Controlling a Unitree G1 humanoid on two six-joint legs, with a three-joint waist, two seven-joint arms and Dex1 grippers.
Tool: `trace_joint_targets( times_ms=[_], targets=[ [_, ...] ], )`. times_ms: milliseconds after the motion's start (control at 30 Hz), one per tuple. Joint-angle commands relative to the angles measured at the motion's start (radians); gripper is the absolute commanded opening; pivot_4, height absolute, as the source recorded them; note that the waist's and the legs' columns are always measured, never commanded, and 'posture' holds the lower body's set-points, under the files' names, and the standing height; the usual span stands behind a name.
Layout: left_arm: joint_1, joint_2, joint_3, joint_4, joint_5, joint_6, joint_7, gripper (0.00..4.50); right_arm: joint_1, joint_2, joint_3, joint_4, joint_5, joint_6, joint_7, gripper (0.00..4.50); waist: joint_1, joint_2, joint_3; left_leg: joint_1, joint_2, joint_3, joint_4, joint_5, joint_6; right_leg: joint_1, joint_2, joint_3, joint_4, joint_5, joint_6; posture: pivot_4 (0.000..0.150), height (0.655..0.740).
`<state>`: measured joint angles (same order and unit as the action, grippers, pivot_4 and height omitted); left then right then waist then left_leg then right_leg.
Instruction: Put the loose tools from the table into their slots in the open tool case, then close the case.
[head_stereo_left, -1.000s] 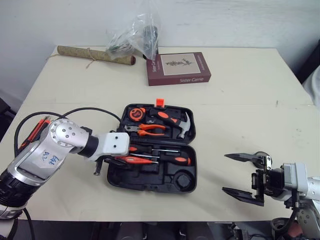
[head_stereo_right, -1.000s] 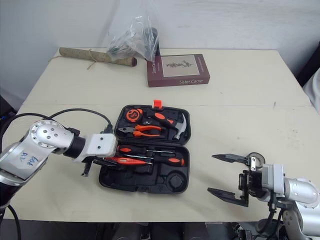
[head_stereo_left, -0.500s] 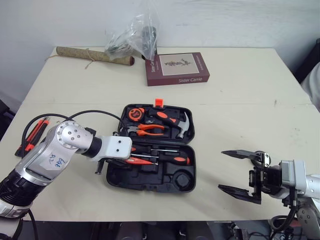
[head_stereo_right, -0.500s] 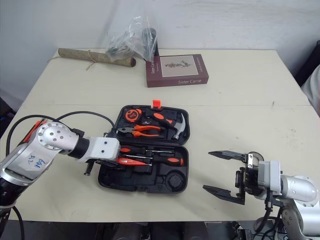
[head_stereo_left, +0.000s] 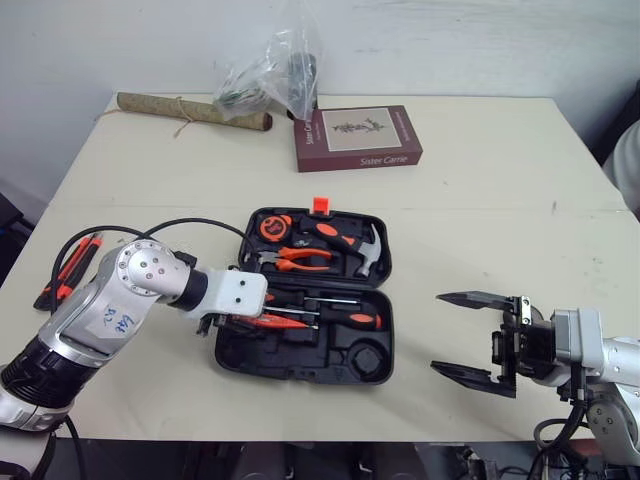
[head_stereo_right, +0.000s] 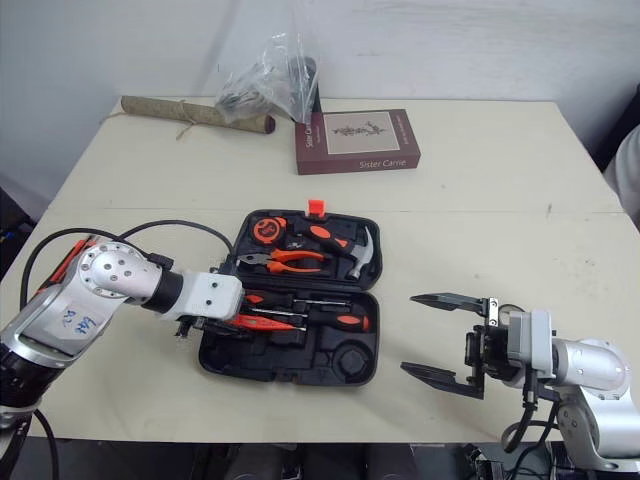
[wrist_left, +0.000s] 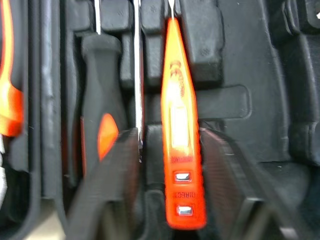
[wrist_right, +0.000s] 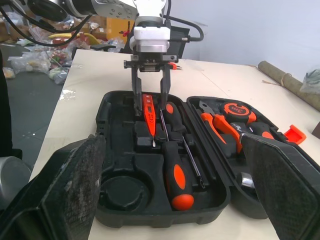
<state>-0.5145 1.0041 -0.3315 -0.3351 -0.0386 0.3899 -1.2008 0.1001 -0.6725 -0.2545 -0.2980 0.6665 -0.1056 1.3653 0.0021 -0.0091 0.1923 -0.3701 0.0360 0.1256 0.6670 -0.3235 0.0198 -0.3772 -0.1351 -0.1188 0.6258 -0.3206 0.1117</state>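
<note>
Straddling orange tester (wrist_left: 179, 145) in case (head_stereo_left: 300, 362), left claw (wrist_right: 149, 104) seemingly spread

**Readable Lettering: One Book, One Tool**

The maroon hardcover book (head_stereo_left: 358, 137) on the far side of the pale worktop (head_stereo_left: 490, 200) carries "Sister Carrie" on its cover. The slim orange plastic tester screwdriver (wrist_left: 180, 130) bears "DIRECT" near its handle end. Its other markings cannot be read.

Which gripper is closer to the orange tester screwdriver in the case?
Left. The left gripper straddles the orange tester inside the tool case; the right gripper hovers over the table, right of the case.
</note>
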Motion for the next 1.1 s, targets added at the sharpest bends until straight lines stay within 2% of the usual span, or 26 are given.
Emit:
trace_joint_targets(
  times_ms=[33,133,233,300,367,433,500,567,900,1100],
  targets=[
    [-0.019,-0.001,0.087,-0.091,-0.136,-0.037,-0.092,3.13,-0.016,-0.022,-0.005,0.019,0.014,0.008,0.024,4.5,0.0,0.0,0.0,0.0,0.0,0.0,0.0,0.0,0.0,0.0,0.0,0.0,0.0,0.0,0.0,0.15,0.74],
    [0.007,0.038,0.164,-0.102,-0.196,0.012,-0.111,3.13,-0.03,-0.03,-0.006,0.031,0.019,0.012,0.033,4.5,0.0,0.0,0.0,-0.001,0.0,0.0,0.001,0.0,0.0,0.0,0.0,0.0,0.0,0.0,0.0,0.15,0.74],
    [0.077,-0.009,0.254,-0.027,-0.225,-0.062,-0.054,3.13,-0.031,-0.031,-0.006,0.029,0.02,0.014,0.031,4.5,-0.004,0.0,0.0,0.0,0.001,0.0,0.001,0.0,0.0,0.0,0.001,0.0,0.0,0.0,0.0,0.15,0.74],
    [0.123,-0.054,0.3,0.003,-0.27,-0.083,-0.037,2.6,-0.032,-0.029,-0.006,0.027,0.02,0.018,0.027,4.5,-0.002,0.0,0.0,0.0,0.001,-0.001,0.001,0.0,0.0,0.0,0.0,0.0,0.001,0.0,0.0,0.15,0.74],
    [0.159,-0.131,0.356,0.021,-0.328,-0.077,0.014,1.87,-0.031,-0.026,-0.005,0.024,0.019,0.018,0.023,4.5,-0.002,0.0,0.0,-0.001,0.001,-0.001,0.002,0.0,0.0,0.0,0.0,0.0,0.001,0.0,0.0,0.15,0.74],
    [0.204,-0.217,0.406,0.042,-0.384,-0.087,0.06,1.05,-0.033,-0.023,-0.001,0.025,0.016,0.017,0.02,4.5,0.001,0.0,0.0,-0.002,0.001,-0.002,0.003,0.0,0.001,0.0,-0.001,0.0,0.001,0.0,0.0,0.15,0.74],
    [0.272,-0.232,0.401,0.044,-0.375,-0.152,0.025,0.15,-0.036,-0.022,0.002,0.028,0.013,0.016,0.019,4.5,0.0,0.0,0.0,-0.002,0.001,-0.003,0.004,0.0,0.001,0.001,-0.001,0.001,0.001,0.0,0.0,0.15,0.74],
    [0.304,-0.256,0.408,0.033,-0.394,-0.123,0.061,0.06,-0.04,-0.02,0.001,0.035,0.012,0.014,0.018,4.5,-0.001,0.0,0.0,-0.002,0.0,-0.003,0.004,-0.001,0.001,0.001,-0.001,0.002,0.001,0.0,0.0,0.15,0.74],
    [0.346,-0.263,0.289,0.143,-0.192,-0.248,0.13,0.06,-0.06,0.001,0.014,0.121,-0.008,-0.033,0.06,4.5,0.0,0.0,0.0,-0.001,0.0,-0.002,0.003,0.0,0.001,0.001,-0.001,0.001,0.0,0.0,0.0,0.15,0.74],
    [0.343,-0.286,0.246,0.191,-0.141,-0.266,0.165,0.06,-0.059,0.013,0.012,0.153,-0.015,-0.063,0.083,4.5,-0.001,0.0,0.0,-0.001,0.0,-0.002,0.003,0.0,0.001,0.001,-0.002,0.001,0.001,0.0,0.0,0.15,0.74]
  ],
)
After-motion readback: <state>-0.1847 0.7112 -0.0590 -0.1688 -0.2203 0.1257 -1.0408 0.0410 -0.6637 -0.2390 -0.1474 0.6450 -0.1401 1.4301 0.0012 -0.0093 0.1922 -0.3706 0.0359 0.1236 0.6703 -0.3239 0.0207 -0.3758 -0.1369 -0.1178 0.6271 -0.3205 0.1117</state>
